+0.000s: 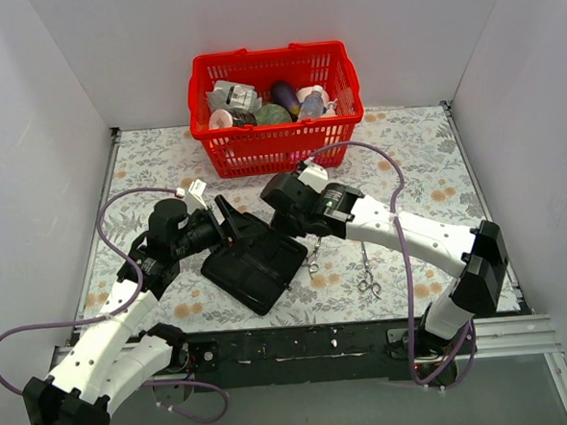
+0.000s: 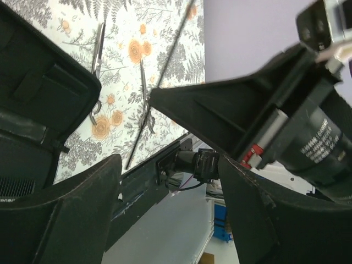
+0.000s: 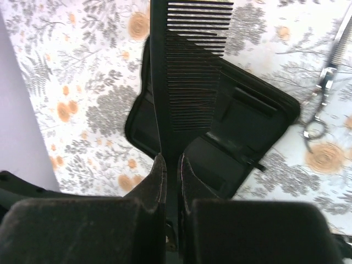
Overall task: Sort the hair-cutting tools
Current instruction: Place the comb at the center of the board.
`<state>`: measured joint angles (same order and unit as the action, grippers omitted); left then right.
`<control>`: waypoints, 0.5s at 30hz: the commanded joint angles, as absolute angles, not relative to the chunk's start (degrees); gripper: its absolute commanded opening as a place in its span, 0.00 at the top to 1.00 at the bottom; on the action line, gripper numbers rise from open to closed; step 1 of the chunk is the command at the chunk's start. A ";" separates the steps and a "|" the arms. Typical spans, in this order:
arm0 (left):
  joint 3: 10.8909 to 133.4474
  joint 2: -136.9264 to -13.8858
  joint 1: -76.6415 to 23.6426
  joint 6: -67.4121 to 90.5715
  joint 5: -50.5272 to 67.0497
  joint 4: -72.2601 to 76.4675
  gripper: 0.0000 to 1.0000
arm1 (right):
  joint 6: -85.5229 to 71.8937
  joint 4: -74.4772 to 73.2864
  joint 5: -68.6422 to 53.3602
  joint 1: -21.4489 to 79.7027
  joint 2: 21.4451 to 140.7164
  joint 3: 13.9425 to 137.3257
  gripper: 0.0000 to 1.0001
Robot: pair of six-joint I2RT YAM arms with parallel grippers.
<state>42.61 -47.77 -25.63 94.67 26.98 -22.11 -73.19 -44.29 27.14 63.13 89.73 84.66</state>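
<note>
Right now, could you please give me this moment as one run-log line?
right hand: shut on comb, over open case | left hand: open, empty, beside case | scissors: two pairs on table, right of case

A: "We lose the comb at the right wrist view's top edge, and its base hides between the fingers."

B: "We see the scissors cut off at the right edge. Labels in the basket are too small for us."

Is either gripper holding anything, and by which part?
The right gripper pinches the black comb by one end of its spine; the left gripper holds nothing.
</note>
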 commanded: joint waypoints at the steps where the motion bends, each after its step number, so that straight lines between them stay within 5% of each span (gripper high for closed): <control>1: 41.66 -46.41 -25.66 95.18 26.63 -16.71 0.32 | -73.21 -40.43 21.89 61.09 93.77 92.01 0.99; 6: 40.25 -46.32 -25.75 95.98 27.24 -12.75 0.56 | -72.86 -40.26 17.76 59.42 97.47 96.32 0.99; 12: 38.67 -45.27 -25.66 94.84 27.86 -12.74 0.53 | -69.53 -40.87 16.35 58.53 98.53 100.54 0.99; 15: 38.32 -44.74 -25.66 93.52 26.90 -14.06 0.39 | -67.68 -42.97 16.96 58.45 98.26 102.48 0.99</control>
